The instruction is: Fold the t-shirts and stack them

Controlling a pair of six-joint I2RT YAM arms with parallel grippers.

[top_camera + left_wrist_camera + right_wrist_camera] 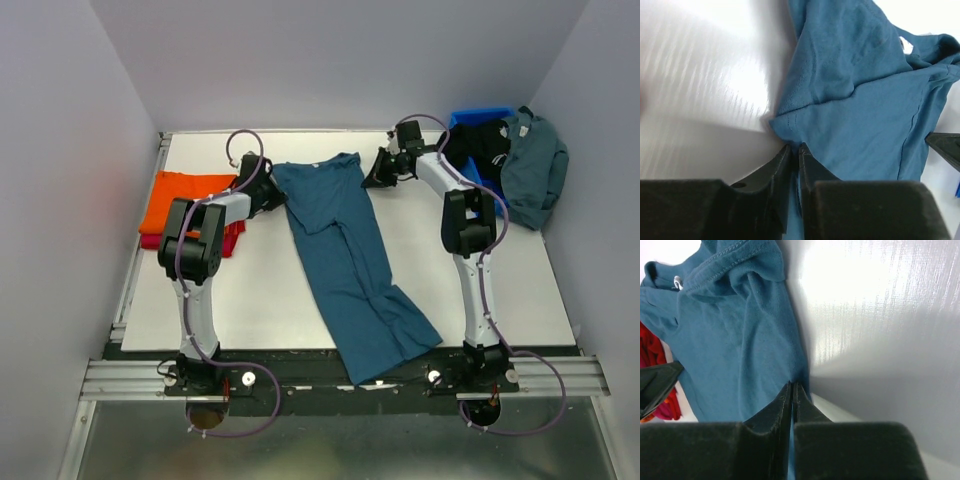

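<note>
Teal shirt [350,260], in L tool [794,148], R tool [791,385]

The dark teal t-shirt [350,260] was seen as plain, unpatterned, on the white counter [260,300]. An orange t-shirt [180,192], a crimson t-shirt [233,240], a black t-shirt [485,140] and a grey-blue t-shirt [538,165] were noted. The bin [475,117] was coloured bright blue. The left pincer [794,147] and right pincer [792,385] were coloured black.
</note>
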